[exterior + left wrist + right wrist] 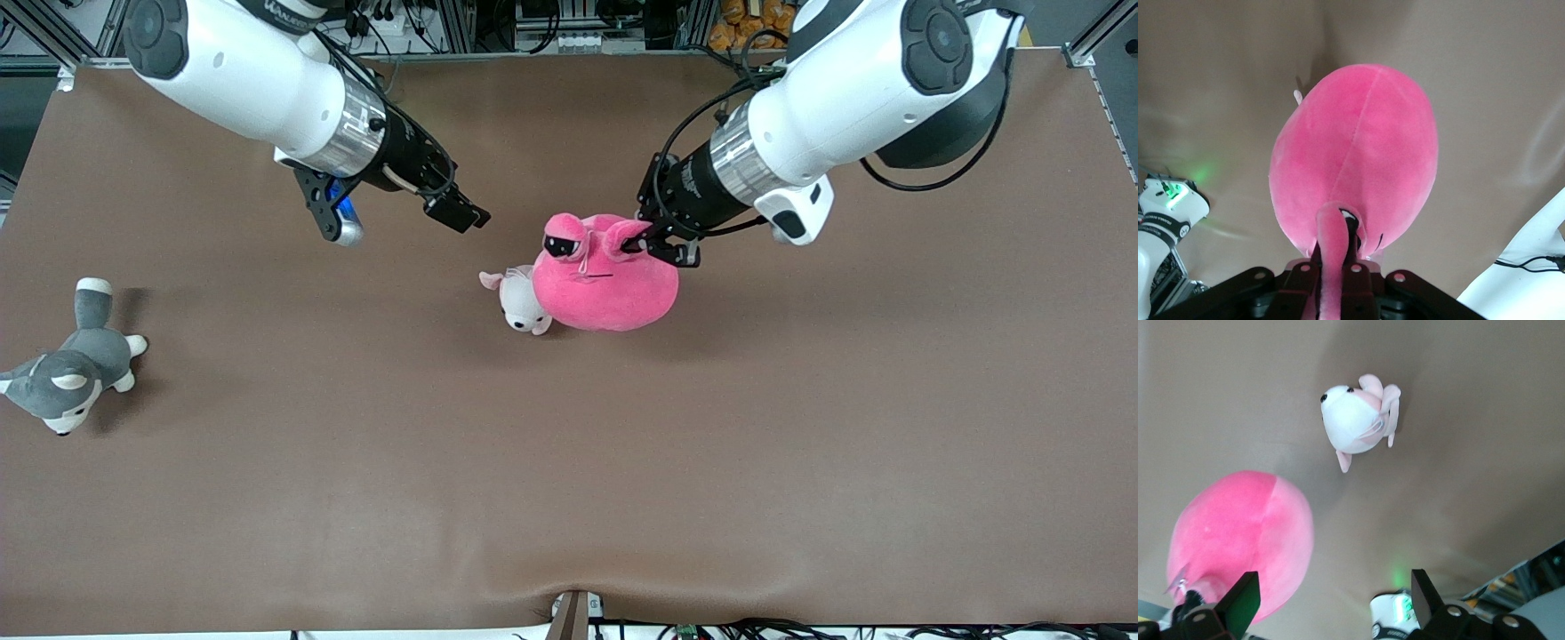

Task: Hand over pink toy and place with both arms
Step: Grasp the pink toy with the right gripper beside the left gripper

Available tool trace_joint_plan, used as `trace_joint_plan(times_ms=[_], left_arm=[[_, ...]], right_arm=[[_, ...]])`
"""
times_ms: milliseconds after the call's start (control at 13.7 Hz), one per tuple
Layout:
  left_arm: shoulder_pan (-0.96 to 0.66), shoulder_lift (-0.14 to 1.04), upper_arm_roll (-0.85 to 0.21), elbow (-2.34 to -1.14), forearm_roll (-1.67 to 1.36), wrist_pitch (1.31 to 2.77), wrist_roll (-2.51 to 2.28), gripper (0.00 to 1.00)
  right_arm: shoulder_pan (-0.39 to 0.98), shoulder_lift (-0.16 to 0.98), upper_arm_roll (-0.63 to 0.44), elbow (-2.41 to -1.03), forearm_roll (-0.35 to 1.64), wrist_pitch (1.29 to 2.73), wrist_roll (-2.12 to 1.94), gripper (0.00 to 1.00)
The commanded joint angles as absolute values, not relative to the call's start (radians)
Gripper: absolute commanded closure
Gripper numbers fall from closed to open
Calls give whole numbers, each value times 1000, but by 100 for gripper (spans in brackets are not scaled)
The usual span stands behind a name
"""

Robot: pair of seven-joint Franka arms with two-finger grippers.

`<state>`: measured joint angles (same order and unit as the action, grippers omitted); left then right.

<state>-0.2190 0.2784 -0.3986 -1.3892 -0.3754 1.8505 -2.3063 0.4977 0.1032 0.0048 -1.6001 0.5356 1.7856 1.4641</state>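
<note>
The pink toy (609,284) hangs high above the middle of the table, with one of its eye bumps pinched in my left gripper (660,245), which is shut on it. In the left wrist view a pink flap runs between the black fingers (1365,283) of the left gripper (1336,270), and the toy's round body (1355,160) dangles below. My right gripper (402,219) hovers open and empty over the table, beside the toy toward the right arm's end. The right wrist view shows its fingers (1241,603) spread wide, the right gripper (1333,600) close to the pink toy (1238,533).
A small pale pink-and-white plush (518,302) (1355,420) lies on the brown table (569,462) well below the pink toy. A grey-and-white husky plush (67,373) lies near the right arm's end of the table.
</note>
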Motion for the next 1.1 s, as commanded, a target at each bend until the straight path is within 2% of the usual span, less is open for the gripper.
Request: trace_joint_plan(times_ms=[0,146,512,731,1023], left_arm=[[-241,296,-397,-1356,-391,1855,-2342,100],[-245,296,-397,-1358,-391,1855,-2342,100],[-259,298,-397,-1356,-405,1859,-2341,100],[-259,295,-397,-1355,-442,1859,-2341,100],[-259,295,-399,-1355,-443,1861,-2342,100]], right_arm=[[503,112,-5,-1569,587,1828,1555,0],[531,130,-5,-1560,598,1890,1603,0],[567,268,-5,-1434,595,1945,1669,0],[618,284,-6,-1431,581,2005,1690,0],[618,282,-8,-1436,569,1996,1692,0]])
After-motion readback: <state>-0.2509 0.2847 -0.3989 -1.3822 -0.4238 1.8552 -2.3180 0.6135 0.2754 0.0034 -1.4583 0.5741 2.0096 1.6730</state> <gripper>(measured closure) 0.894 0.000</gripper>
